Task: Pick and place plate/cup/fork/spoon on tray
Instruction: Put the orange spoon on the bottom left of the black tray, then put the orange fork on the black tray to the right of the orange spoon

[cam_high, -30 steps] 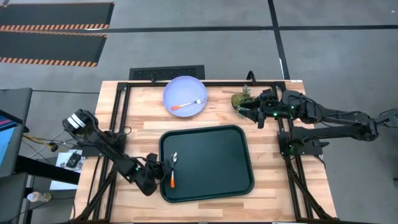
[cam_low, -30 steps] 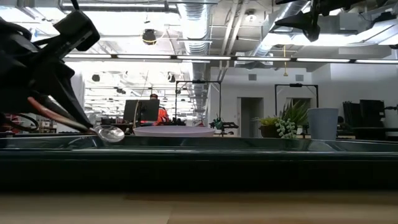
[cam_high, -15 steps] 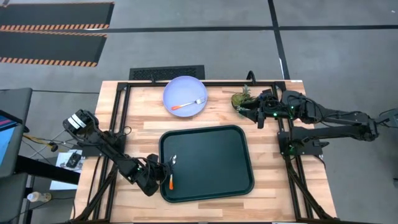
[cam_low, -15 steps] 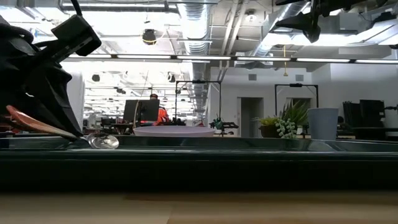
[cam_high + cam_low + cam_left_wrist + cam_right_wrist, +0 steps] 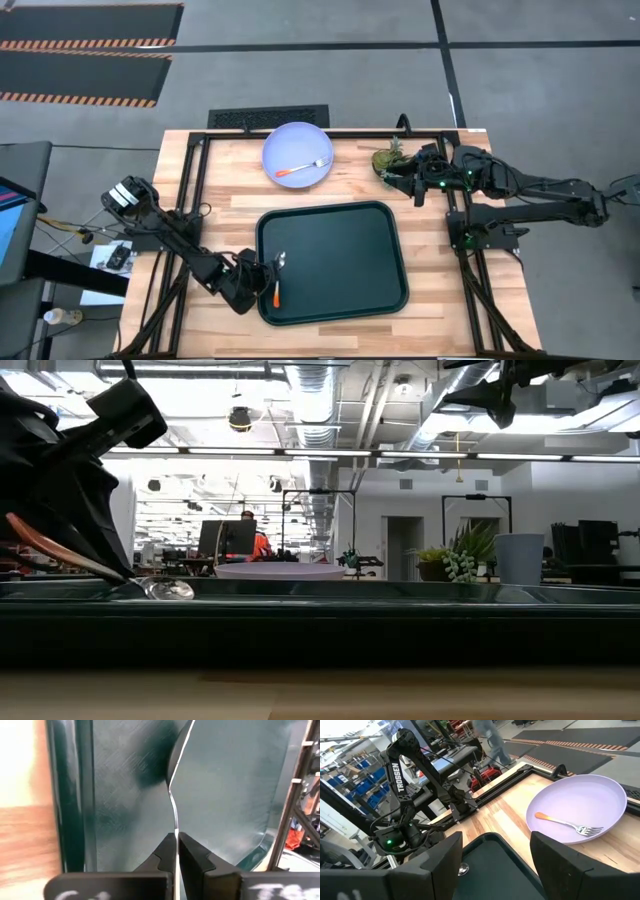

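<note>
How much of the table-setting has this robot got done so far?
Nothing is fully placed yet. The left gripper is shut on the spoon, its bowl touching down inside the tray. Left to move: the plate with the fork lying on it, and the cup. The right gripper waits, open.

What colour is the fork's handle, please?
Orange; the fork on the plate shows best in the right wrist view.

Left end effector (image 5: 262,283) clamped low; right end effector (image 5: 495,865) spread, raised
</note>
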Robot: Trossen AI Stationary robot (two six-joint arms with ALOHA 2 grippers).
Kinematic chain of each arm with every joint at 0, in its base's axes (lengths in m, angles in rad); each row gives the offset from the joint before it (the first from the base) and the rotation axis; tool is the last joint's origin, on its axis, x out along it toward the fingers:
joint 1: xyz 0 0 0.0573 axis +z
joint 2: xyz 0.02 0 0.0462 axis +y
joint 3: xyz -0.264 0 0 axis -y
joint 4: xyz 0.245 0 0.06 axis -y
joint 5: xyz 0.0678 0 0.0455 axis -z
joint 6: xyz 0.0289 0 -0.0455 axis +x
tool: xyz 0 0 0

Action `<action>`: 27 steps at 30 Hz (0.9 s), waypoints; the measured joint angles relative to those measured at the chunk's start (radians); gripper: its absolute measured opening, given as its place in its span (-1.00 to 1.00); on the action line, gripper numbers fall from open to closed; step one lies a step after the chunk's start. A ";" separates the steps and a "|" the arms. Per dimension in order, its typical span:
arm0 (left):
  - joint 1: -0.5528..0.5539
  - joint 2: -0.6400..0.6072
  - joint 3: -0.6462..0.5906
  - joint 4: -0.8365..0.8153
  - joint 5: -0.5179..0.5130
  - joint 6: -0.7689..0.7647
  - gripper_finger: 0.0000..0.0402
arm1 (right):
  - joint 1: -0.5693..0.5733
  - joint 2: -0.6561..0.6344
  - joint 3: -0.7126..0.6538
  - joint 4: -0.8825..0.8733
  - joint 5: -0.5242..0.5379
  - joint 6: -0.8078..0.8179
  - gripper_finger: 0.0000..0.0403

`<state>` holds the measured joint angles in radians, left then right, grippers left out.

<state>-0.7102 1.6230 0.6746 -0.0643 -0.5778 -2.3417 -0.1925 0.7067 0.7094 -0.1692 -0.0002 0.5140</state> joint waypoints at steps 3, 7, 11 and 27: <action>0.007 0.000 0.000 0.002 0.017 0.002 -0.92 | 0.000 0.000 0.000 0.000 0.000 0.000 0.29; 0.016 0.000 0.000 0.003 0.017 0.003 -0.74 | 0.000 0.000 0.000 0.000 0.000 0.000 0.29; 0.023 0.000 0.000 0.004 0.018 0.005 -0.49 | 0.000 0.000 0.000 0.000 0.000 0.000 0.29; 0.020 -0.087 -0.001 -0.026 0.060 0.007 -0.10 | 0.000 0.000 0.000 -0.004 0.000 -0.001 0.29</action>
<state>-0.6906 1.5359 0.6739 -0.0903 -0.5180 -2.3345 -0.1925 0.7071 0.7094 -0.1733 0.0002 0.5129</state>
